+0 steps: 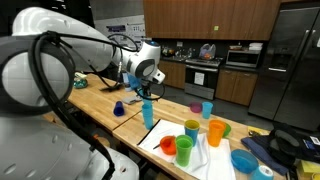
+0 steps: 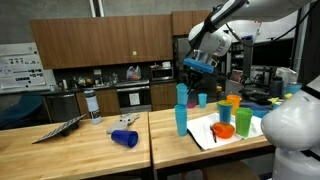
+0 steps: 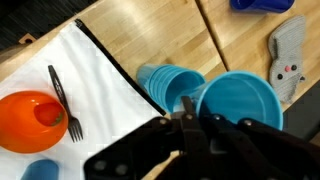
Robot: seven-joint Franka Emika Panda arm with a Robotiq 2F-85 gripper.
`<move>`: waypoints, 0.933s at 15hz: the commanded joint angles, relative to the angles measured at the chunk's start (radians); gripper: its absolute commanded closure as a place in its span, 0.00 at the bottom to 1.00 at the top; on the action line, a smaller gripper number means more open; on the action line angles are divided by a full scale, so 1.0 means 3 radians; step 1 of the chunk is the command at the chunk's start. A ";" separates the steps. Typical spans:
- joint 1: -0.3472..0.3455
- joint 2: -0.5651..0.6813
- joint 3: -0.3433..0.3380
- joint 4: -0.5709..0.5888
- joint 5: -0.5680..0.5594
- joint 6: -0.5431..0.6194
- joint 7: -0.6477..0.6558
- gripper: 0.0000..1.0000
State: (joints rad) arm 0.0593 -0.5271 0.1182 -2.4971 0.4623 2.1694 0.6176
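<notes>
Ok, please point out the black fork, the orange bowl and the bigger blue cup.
black fork (image 3: 60,97), wrist view, middle of its handle.
orange bowl (image 3: 25,115), wrist view, its inner wall.
bigger blue cup (image 3: 243,103), wrist view, its inside bottom.

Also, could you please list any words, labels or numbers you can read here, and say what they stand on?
No text is readable.
On the white wall poster: print too small and blurred to read.
On the light blue plastic cup pinched in the hand: no lettering shows.
</notes>
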 commanded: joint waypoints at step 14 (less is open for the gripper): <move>0.0003 0.0342 0.0007 0.0266 0.0042 -0.0175 -0.0022 0.98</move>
State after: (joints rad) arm 0.0597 -0.4394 0.1311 -2.4425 0.4623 2.1507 0.6182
